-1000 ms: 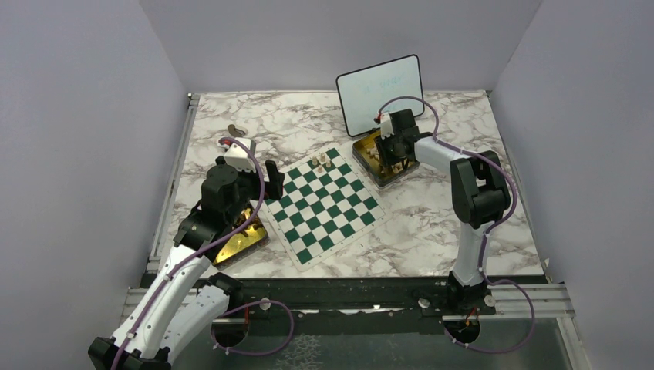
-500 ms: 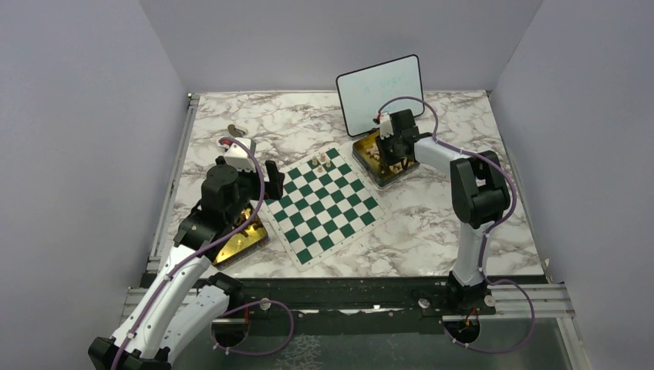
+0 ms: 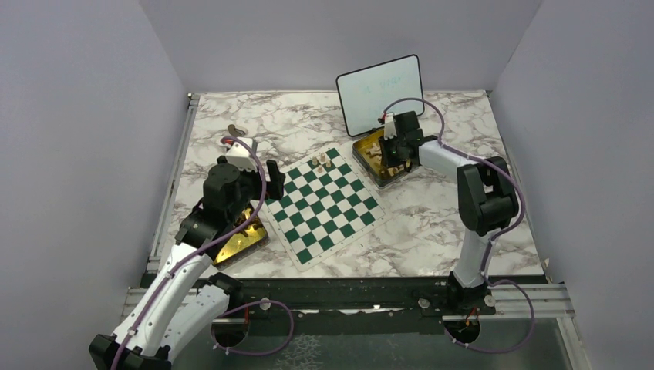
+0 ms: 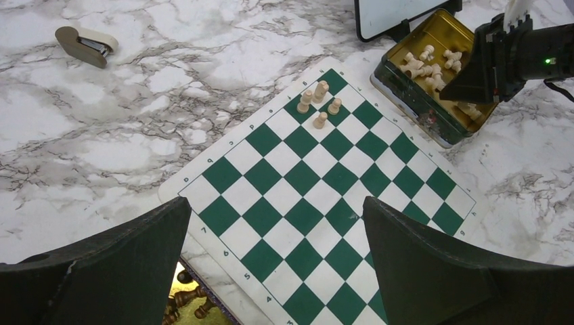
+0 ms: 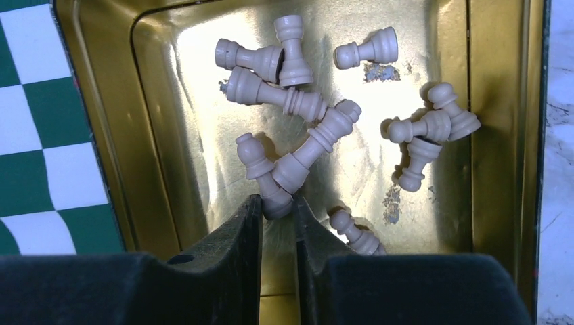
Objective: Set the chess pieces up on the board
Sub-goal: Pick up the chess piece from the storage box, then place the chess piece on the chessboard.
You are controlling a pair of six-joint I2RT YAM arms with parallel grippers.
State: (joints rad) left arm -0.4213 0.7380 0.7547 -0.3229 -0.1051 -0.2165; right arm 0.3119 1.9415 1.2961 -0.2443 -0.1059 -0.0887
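The green and white board [image 3: 324,204] lies mid-table, also in the left wrist view [image 4: 318,176]. Several pale pieces [image 3: 322,162] stand at its far corner [image 4: 318,105]. My right gripper [image 3: 392,150] reaches down into a gold tin [image 3: 361,148] of loose pale pieces. In the right wrist view its fingertips [image 5: 276,203] are shut on the base of one lying pale piece [image 5: 260,169]. Other pale pieces [image 5: 298,101] lie around it. My left gripper [image 3: 268,181] hangs open and empty above the board's left edge [image 4: 277,210].
A second gold tin [image 3: 239,245] with dark brown pieces [image 4: 186,301] sits at the board's left. A small whiteboard [image 3: 382,91] stands behind the right tin. A beige stapler [image 4: 84,44] lies at the far left. Grey walls enclose the marble table.
My right arm has shifted a little to the right while its gripper stays down in the tin. My left arm has hardly moved.
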